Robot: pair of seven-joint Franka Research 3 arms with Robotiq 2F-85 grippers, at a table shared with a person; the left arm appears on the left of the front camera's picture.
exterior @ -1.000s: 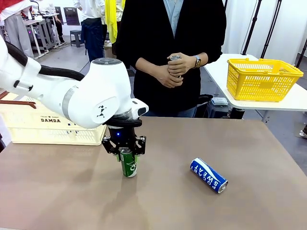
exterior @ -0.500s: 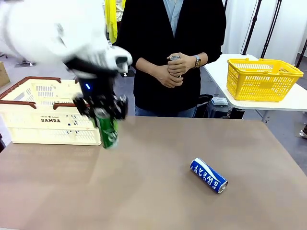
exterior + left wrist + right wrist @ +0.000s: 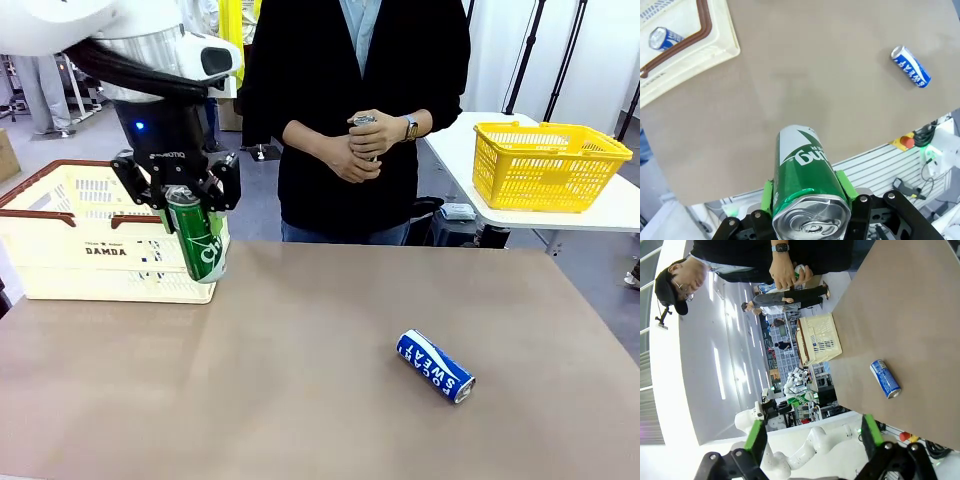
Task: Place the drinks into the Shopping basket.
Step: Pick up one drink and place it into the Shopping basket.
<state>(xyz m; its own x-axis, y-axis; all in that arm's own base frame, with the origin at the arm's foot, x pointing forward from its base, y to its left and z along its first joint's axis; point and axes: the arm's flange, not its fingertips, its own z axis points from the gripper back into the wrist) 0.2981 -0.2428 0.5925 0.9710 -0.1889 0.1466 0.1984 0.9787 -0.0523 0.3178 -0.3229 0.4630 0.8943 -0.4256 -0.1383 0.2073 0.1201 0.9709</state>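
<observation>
My left gripper (image 3: 183,200) is shut on the green can (image 3: 202,248), holding it tilted in the air in front of the right end of the Shopping basket (image 3: 70,262). In the left wrist view the green can (image 3: 804,175) sits between the green pads (image 3: 845,183), over bare table, beside the basket's corner (image 3: 700,47). A blue can (image 3: 665,38) lies inside the basket. The blue Pocari Sweat can (image 3: 435,366) lies on its side at the table's right; the right wrist view has it too (image 3: 885,378). My right gripper (image 3: 812,440) is open and holds nothing.
A person (image 3: 360,130) stands at the far edge with hands clasped around a small object. A yellow mesh basket (image 3: 545,165) rests on a white side table at the right. Bare table lies between the two cans.
My left arm has lifted the green can off the table and carried it up and left to the basket's right end. The blue can on the table has not moved.
</observation>
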